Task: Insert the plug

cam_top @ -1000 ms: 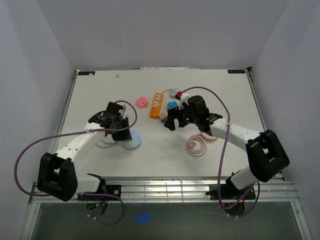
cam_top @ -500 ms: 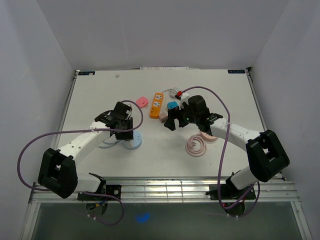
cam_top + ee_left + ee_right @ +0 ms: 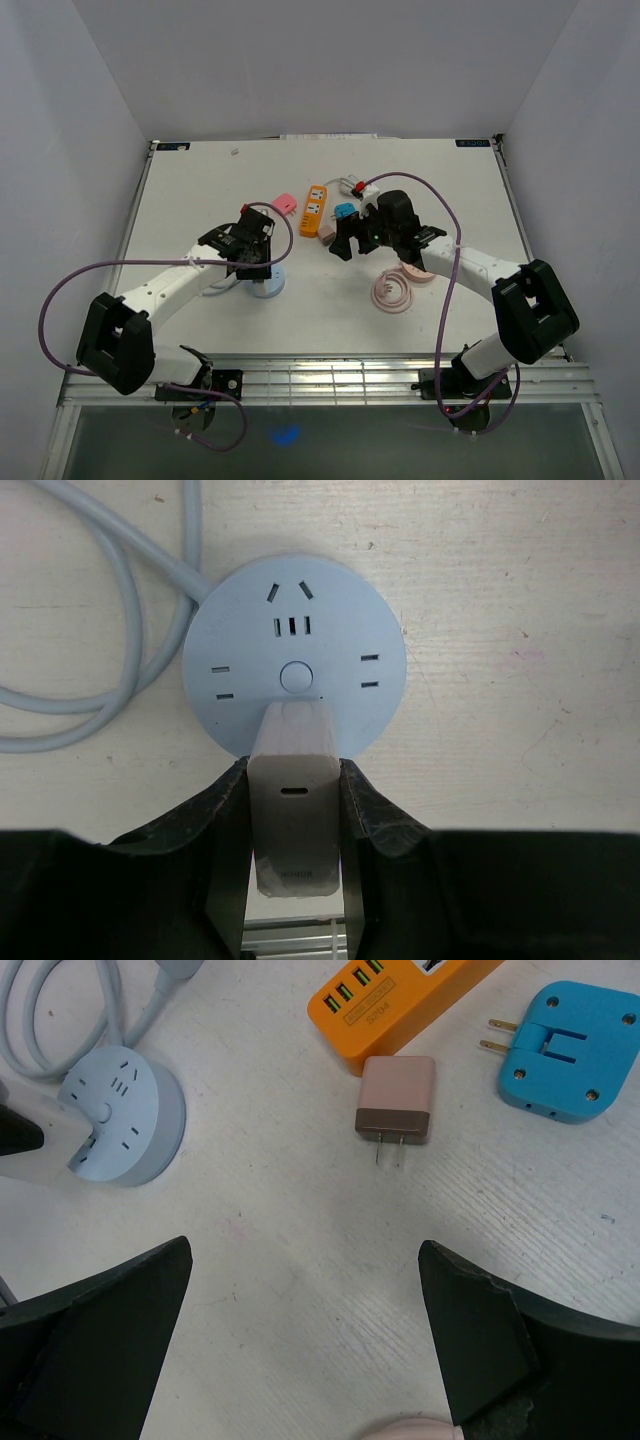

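My left gripper [image 3: 293, 810] is shut on a white charger plug [image 3: 292, 790], held over the near rim of the round light-blue socket hub [image 3: 294, 640]. In the top view the left gripper [image 3: 252, 258] sits over the hub [image 3: 268, 285]. The plug's prongs are hidden, so I cannot tell whether they touch the socket. My right gripper [image 3: 305, 1310] is open and empty above bare table, near a pink-brown plug [image 3: 396, 1110]. The hub and the white plug also show at the left of the right wrist view [image 3: 125, 1110].
An orange power strip [image 3: 314, 209], a blue plug [image 3: 345, 211], a pink plug [image 3: 285, 203] and the strip's white plug [image 3: 354, 187] lie at the middle back. A pink coiled cable [image 3: 393, 292] lies front right. The hub's grey cable [image 3: 95, 670] loops left.
My left gripper has turned a little with the white plug, staying at the hub. The right arm has stayed nearly still.
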You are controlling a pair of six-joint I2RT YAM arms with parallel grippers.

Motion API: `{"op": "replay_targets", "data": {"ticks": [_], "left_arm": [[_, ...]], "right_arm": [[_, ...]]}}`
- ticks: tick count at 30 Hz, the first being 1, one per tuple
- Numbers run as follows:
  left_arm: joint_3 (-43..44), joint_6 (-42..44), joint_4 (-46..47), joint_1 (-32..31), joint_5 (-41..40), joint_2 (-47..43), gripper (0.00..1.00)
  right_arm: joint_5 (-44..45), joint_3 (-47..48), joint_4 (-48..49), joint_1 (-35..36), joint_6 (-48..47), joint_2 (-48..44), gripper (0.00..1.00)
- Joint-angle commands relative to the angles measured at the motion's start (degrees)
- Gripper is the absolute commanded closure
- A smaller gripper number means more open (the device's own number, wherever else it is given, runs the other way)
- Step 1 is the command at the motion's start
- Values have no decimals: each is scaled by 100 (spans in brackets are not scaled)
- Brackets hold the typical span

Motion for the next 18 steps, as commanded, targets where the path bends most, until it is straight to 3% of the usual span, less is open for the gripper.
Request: {"op": "replay_targets", "data": {"ticks": [1, 18], "left_arm": [[-350, -200, 42, -88, -171, -33, 100], [-1018, -1008, 481, -404, -628, -191, 100]], "right_arm": [[-86, 24, 226, -20, -55, 49, 0], [-139, 33, 226, -47, -55, 75, 0]]}}
